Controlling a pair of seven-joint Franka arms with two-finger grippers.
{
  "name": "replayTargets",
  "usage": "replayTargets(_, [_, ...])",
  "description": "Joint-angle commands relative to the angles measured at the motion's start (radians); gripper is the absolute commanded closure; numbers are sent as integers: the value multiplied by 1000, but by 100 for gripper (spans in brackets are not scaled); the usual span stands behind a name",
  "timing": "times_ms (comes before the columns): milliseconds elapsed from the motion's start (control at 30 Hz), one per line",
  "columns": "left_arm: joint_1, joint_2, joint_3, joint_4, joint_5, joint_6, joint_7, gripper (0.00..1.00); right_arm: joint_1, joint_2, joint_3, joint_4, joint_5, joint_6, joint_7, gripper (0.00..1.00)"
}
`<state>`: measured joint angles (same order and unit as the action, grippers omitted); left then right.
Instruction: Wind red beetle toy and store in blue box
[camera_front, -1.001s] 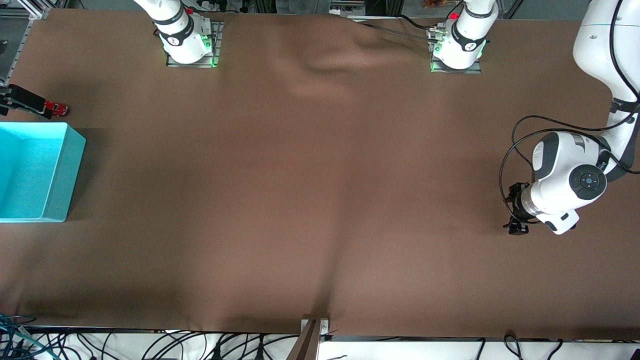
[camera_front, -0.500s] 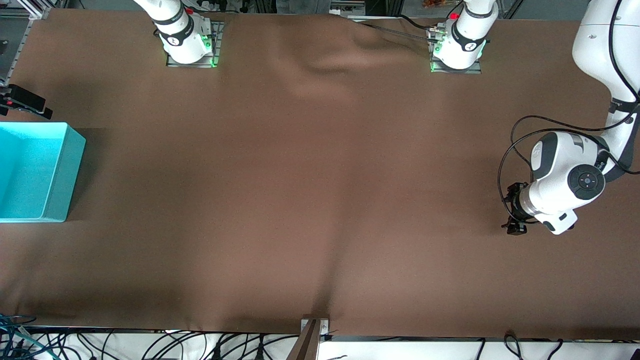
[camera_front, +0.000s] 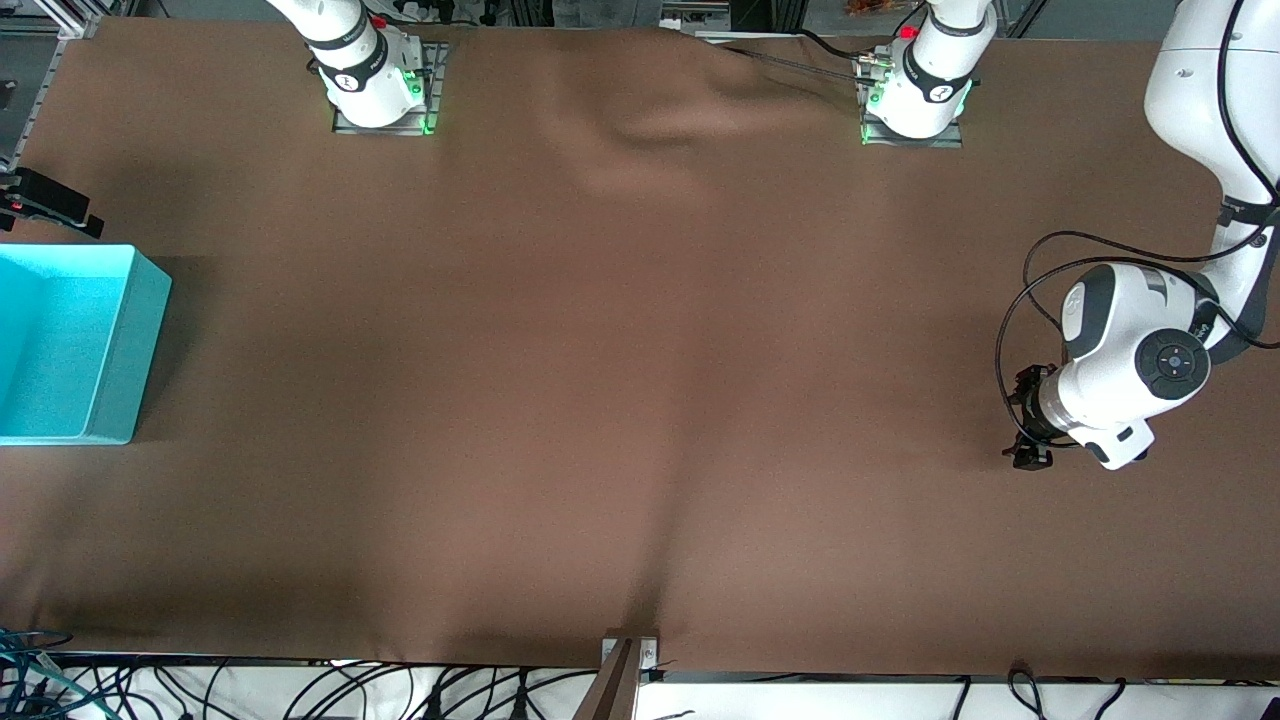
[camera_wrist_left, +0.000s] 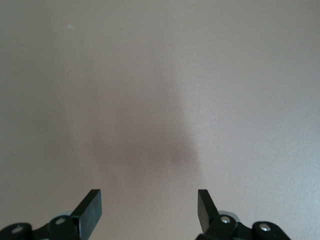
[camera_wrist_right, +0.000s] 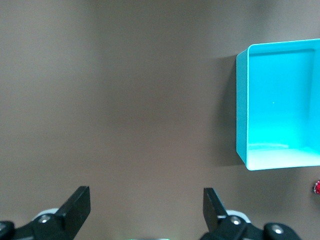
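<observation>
- Seeing the right gripper (camera_wrist_right: 145, 210) wide open and empty over bare brown tablecloth (camera_front: 620, 400), just beside the blue box (camera_wrist_right: 241, 107); red beetle toy (camera_wrist_right: 316, 187) barely visible at the box's corner.
- We see the left gripper (camera_wrist_left: 148, 210) waiting, wide open, empty.

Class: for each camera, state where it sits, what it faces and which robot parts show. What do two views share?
Front view: high across the table, facing both bases; both arms show.
Left wrist view: on left wrist, facing bare cloth; open left gripper shows.
Right wrist view: on right wrist, facing down; open right gripper shows.
Shared: blue box, front and right wrist.
</observation>
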<state>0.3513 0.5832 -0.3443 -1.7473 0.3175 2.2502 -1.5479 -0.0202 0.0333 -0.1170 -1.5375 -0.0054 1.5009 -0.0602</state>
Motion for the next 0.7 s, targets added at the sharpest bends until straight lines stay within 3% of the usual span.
replayTargets(0, [8, -26, -8, 2, 0, -29, 57, 14, -3, 4, 0, 20, 15, -10, -12, 0])
replayTargets(434, [34, -78, -53, 2, -6, -72, 290, 14, -3, 4, 0, 20, 15, -8, -13, 0])
replayTargets(667, [81, -152, -78, 3, -121, -121, 514, 13, -3, 4, 0, 22, 15, -8, -13, 0])
